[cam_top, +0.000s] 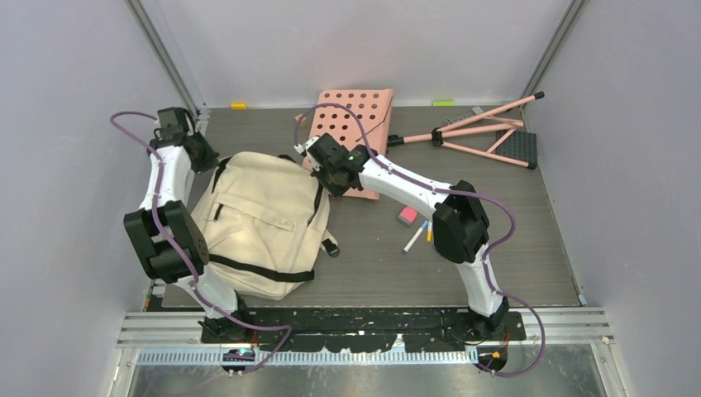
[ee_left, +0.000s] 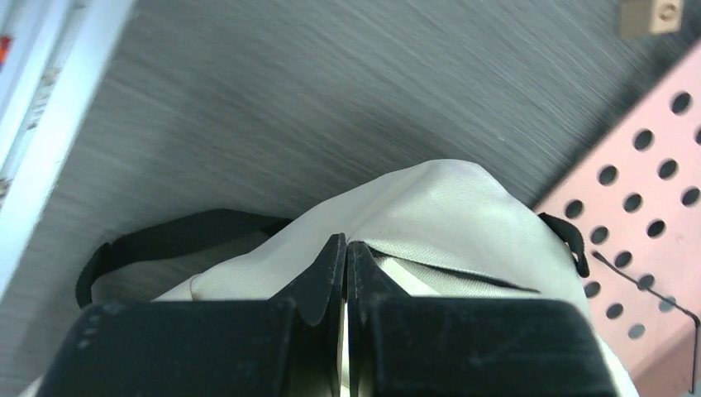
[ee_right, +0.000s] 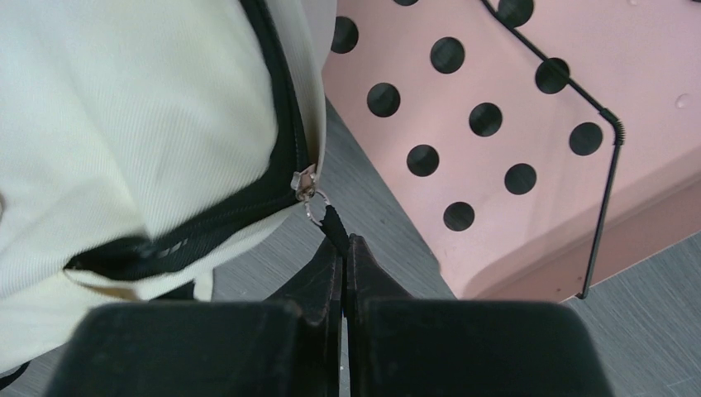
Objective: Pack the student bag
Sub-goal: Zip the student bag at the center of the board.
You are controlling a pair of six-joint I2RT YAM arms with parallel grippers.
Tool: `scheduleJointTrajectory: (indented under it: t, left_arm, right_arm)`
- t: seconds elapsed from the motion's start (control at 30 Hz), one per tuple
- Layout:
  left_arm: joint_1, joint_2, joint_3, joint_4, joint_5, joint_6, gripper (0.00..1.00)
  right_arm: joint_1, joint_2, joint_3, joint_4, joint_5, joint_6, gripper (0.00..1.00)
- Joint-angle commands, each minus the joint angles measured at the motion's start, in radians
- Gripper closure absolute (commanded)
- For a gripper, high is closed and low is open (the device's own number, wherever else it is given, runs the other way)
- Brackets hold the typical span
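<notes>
The student bag (cam_top: pixel 256 223), cream with black straps, lies flat on the left half of the table. My left gripper (cam_top: pixel 201 157) is at its far left corner. In the left wrist view that gripper (ee_left: pixel 347 246) is shut, pinching a fold of the bag's cream fabric (ee_left: pixel 430 215). My right gripper (cam_top: pixel 329 178) is at the bag's far right corner. Seen from the right wrist, it (ee_right: pixel 345 240) is shut on the black zipper pull (ee_right: pixel 333 223), which hangs from the metal slider (ee_right: pixel 306 180) on the bag's black zipper. The bag's inside is hidden.
A pink perforated board (cam_top: pixel 355 132) lies just behind the right gripper, close beside the bag (ee_right: pixel 661 66) (ee_left: pixel 686 141). A pink folding stand (cam_top: pixel 488 136) lies at the back right. A pink eraser (cam_top: pixel 407 216) and a marker (cam_top: pixel 416 237) rest mid-table, right of the bag.
</notes>
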Motion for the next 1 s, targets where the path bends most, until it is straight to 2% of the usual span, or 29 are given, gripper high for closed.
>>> scheduleJointTrajectory:
  t: [0.0,0.17,0.23,0.37,0.47,0.67,0.83,0.97]
  left_arm:
    - [0.098,-0.07,-0.035,0.031,-0.135,0.015,1.0]
    - [0.121,-0.099,-0.071,0.041,-0.107,0.039,1.0]
    - [0.121,-0.12,-0.094,0.07,-0.029,0.061,0.98]
    - [0.107,-0.146,-0.099,0.107,0.129,0.137,0.56]
    - [0.067,-0.16,-0.067,0.111,0.176,0.221,0.45]
    - [-0.062,-0.125,0.018,0.115,0.439,0.381,0.41]
    - [-0.217,-0.061,0.035,0.106,0.532,0.53,0.41]
    - [-0.295,-0.015,0.048,0.107,0.599,0.572,0.41]
  right_arm:
    - [0.017,-0.089,-0.034,-0.08,0.05,-0.027,0.99]
    - [0.032,-0.093,-0.048,-0.079,0.021,-0.024,0.99]
    - [0.035,-0.093,-0.043,-0.078,0.01,-0.012,0.99]
    - [0.035,-0.093,-0.032,-0.074,0.015,0.009,1.0]
    - [0.034,-0.093,-0.028,-0.066,0.009,0.018,1.0]
    - [0.024,-0.095,-0.028,-0.058,-0.018,0.03,1.0]
    - [0.007,-0.104,-0.034,-0.048,-0.045,0.035,1.0]
    - [-0.003,-0.106,-0.036,-0.047,-0.056,0.034,1.0]
